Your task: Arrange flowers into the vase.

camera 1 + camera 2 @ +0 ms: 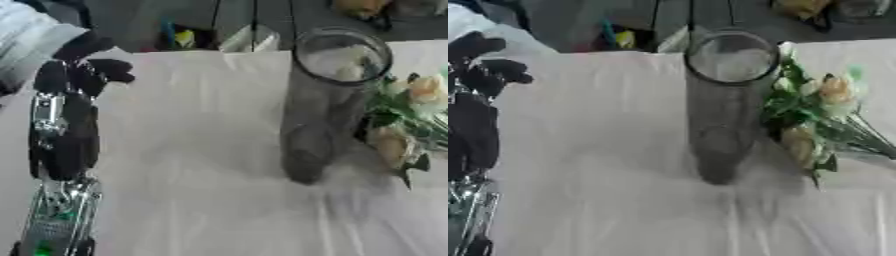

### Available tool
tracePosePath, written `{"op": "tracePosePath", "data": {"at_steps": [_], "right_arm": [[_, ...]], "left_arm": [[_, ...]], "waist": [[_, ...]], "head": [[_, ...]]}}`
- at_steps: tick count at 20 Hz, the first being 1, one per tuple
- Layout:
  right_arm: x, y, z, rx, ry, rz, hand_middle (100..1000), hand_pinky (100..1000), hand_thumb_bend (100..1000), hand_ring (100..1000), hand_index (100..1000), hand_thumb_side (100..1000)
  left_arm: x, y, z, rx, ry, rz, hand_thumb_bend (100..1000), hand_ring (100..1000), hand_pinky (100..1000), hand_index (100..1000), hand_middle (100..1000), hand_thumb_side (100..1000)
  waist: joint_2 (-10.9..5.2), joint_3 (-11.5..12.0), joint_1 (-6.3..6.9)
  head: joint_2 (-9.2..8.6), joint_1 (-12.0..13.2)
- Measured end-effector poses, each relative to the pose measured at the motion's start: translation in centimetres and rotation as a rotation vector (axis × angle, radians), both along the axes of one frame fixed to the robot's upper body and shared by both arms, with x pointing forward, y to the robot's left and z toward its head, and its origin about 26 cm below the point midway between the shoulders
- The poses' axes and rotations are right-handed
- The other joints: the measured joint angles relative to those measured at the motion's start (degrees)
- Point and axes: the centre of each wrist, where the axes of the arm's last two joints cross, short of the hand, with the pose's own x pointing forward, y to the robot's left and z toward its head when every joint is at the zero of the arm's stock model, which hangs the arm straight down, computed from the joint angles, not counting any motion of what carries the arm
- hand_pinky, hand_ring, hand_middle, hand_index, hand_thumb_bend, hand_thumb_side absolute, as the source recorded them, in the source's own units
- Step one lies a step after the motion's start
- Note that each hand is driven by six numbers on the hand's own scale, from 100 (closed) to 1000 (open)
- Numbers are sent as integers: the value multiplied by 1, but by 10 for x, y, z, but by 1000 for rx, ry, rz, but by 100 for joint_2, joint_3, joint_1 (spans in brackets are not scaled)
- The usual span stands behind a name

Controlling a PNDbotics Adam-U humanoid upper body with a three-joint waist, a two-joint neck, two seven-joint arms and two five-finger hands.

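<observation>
While one white cloth point(201, 150) covers the table, a single clear glass vase point(328, 100) stands upright at centre, empty. Just right of it lies one bunch of cream flowers point(820, 115) with green leaves. Raised at the left edge, the left hand point(74, 75) holds nothing, fingers loosely apart.

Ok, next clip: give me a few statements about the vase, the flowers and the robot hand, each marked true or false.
1. The vase stands upright on the white cloth. True.
2. The flowers are already inside the vase. False: they lie on the cloth to its right, outside the glass.
3. The left robot hand holds a flower. False: it holds nothing, at the left, away from the vase.
4. The vase is clear glass. True.
5. The right robot hand shows beside the flowers. False: it appears in neither view.
</observation>
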Motion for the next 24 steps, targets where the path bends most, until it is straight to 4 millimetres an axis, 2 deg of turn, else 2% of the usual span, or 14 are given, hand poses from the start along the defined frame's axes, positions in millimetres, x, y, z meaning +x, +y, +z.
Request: {"op": "tracePosePath", "data": {"at_steps": [7, 13, 21, 24], "right_arm": [[0, 0, 0, -7, 3, -1, 513, 709, 100, 564, 774, 958], [-2, -9, 6, -55, -18, -53, 571, 740, 100, 637, 801, 961], [-12, -42, 40, -360, -116, -273, 664, 748, 100, 721, 814, 998], [-15, -47, 46, -499, -109, -325, 686, 760, 100, 738, 820, 1000]], "left_arm": [[0, 0, -1, 1, 3, 0, 112, 626, 596, 835, 719, 1000], [0, 0, -1, 1, 3, 0, 112, 627, 597, 835, 720, 1000], [0, 1, -2, 0, 7, -1, 110, 629, 597, 835, 721, 1000], [-1, 2, -3, 0, 14, 1, 110, 633, 598, 835, 722, 1000]], "waist": [[20, 24, 0], [20, 15, -2], [14, -21, -2], [13, -23, -2]], "head": [[-2, -17], [-152, -391], [-153, -589], [-142, -630]]}}
